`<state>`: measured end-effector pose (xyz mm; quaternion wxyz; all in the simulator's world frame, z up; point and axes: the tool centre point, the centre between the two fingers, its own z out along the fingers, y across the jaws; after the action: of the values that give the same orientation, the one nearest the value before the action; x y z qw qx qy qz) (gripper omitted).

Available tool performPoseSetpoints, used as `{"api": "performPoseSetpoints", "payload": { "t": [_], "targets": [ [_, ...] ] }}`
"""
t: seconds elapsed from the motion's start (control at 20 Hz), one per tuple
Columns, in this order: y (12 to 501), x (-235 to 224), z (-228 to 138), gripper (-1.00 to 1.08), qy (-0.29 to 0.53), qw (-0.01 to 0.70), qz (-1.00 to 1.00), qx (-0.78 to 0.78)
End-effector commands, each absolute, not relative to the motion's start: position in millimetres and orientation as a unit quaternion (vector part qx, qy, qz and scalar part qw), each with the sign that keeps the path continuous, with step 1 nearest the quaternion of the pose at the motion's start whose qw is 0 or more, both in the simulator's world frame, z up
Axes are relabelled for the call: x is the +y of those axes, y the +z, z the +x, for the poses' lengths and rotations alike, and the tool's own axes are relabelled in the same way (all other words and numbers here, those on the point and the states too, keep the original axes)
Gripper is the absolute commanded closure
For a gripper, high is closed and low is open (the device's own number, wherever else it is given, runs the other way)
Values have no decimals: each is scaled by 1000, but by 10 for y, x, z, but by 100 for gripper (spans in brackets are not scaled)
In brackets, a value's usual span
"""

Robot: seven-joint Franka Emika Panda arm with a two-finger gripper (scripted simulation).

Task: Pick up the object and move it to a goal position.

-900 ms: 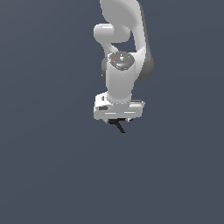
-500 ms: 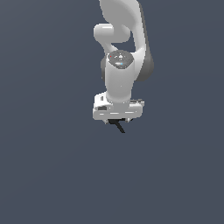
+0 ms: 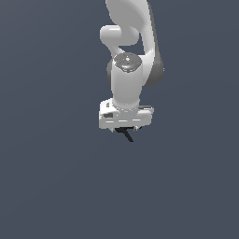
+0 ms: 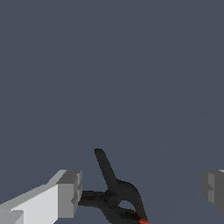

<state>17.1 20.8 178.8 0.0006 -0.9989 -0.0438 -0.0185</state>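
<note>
One black clamp (image 4: 114, 195) (no label)

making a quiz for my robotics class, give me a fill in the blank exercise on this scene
1. The spring clamp with the red tip is mostly ____ in colour.
2. In the wrist view the hand has its two grey fingers spread wide ____.
3. The clamp lies ____ the fingers.

Missing words: black; apart; between

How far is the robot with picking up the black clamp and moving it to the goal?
Done: the gripper is over the black clamp, and its fingers stand on either side of it. In hand: the approach; the jaws are open, wide apart, and nothing is gripped. Left: closing on the clamp, lifting it and carrying it to the goal, which no picture shows.
</note>
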Motion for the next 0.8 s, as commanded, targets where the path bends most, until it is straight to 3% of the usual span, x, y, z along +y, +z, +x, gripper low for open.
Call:
{"api": "performPoseSetpoints", "payload": {
  "t": [0.0,0.75],
  "targets": [
    [1764,207,155,-92,-18,0,-999,-51],
    [1379,207,-162,-92,-11,-6,-981,-194]
  ]
}}
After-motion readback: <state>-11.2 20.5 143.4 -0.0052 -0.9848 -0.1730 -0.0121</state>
